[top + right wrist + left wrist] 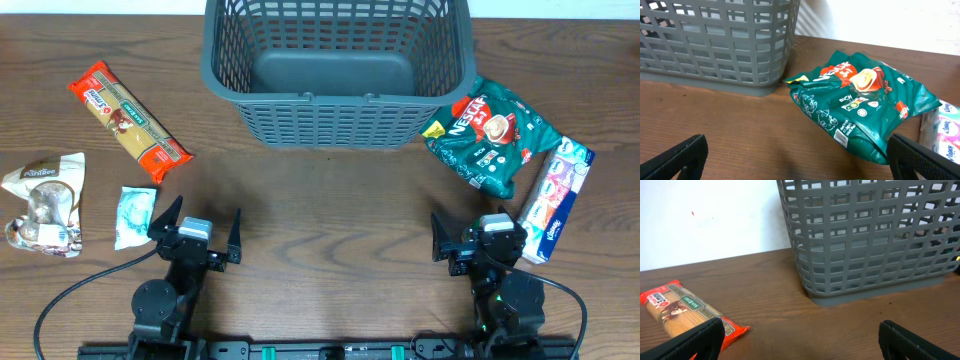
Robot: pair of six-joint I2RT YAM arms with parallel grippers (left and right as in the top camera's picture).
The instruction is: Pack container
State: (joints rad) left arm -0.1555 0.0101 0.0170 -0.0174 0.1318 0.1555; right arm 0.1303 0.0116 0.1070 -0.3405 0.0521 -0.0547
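Note:
The dark grey slatted container [335, 112] stands at the back middle of the table with nothing in it; it also shows in the left wrist view [870, 240] and the right wrist view [715, 45]. My left gripper [200, 228] is open and empty near the front left. My right gripper [478, 238] is open and empty near the front right. In the left wrist view the jaws [800, 340] frame bare table. In the right wrist view the jaws [800, 157] frame bare table, with the green Nescafe bag [865, 100] just ahead on the right.
A red spaghetti pack [128, 122] lies at left, also seen in the left wrist view [685, 312]. A white snack bag [45, 200] and a small pale packet [133, 215] lie at far left. The green Nescafe bag [490, 135] and a tissue pack [556, 195] lie at right.

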